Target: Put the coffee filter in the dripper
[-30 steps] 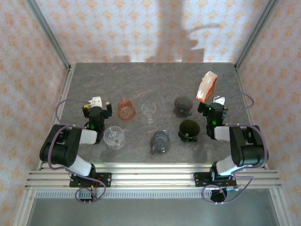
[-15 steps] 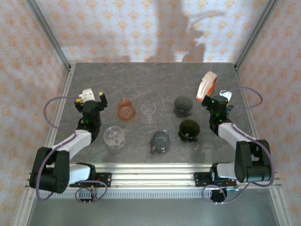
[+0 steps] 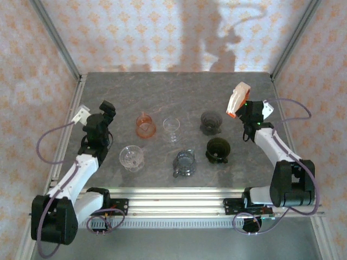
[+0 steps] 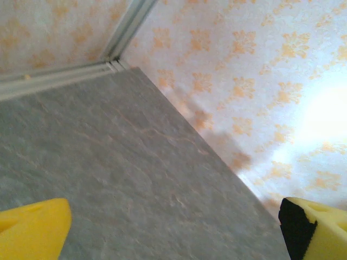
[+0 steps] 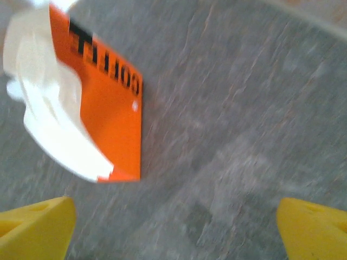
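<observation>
At the desk's (image 3: pixel 162 86) far right, the orange-and-white coffee filter pack (image 5: pixel 81 108) lies near the right fingers (image 5: pixel 32 227) — spread wide, grasping nothing, the pack ahead and to their left. The left fingers (image 4: pixel 32 230) are released too, over bare desk. Mid-desk stand an orange dripper (image 3: pixel 145 125), a clear dripper (image 3: pixel 132 158) and two dark drippers (image 3: pixel 218 149).
</observation>
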Motion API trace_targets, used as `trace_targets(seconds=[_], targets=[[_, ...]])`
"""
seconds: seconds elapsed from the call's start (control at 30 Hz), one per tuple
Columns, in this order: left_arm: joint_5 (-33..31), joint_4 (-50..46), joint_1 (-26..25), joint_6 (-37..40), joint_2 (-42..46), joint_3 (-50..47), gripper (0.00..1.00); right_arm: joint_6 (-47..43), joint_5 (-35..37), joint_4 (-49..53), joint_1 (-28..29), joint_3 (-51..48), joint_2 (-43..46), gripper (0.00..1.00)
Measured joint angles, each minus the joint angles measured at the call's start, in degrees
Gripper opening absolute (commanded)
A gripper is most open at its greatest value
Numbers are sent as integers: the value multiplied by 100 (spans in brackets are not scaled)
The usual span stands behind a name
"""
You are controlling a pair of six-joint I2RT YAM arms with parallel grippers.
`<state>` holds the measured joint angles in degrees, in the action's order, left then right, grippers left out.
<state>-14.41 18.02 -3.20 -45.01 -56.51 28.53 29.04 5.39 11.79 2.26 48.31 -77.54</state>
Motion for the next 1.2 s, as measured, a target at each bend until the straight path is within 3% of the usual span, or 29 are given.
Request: trace_targets(seconds=[0.13, 0.33, 0.5, 0.57, 1.0, 1.2], targets=[[634, 0, 24, -304, 330, -295, 100, -258, -763, 201, 407, 131, -264, 85], [1978, -809, -17, -306, 531, 306, 99, -570, -1401, 306, 870, 258, -476, 73], [2566, -1325, -608, -291, 970, 295, 89, -752, -1602, 389, 868, 553, -876, 57], [2695, -1515, -815, -295, 1189, 247, 86, -791, -1687, 387, 872, 623, -1025, 54], [2962, -2166, -1410, -551, 1755, -90, 91, -892, -1976, 396, 951, 758, -1349, 5], [2885, -2223, -1891, -619, 1867, -83, 94, -929, -2041, 450, 997, 844, -1283, 0]])
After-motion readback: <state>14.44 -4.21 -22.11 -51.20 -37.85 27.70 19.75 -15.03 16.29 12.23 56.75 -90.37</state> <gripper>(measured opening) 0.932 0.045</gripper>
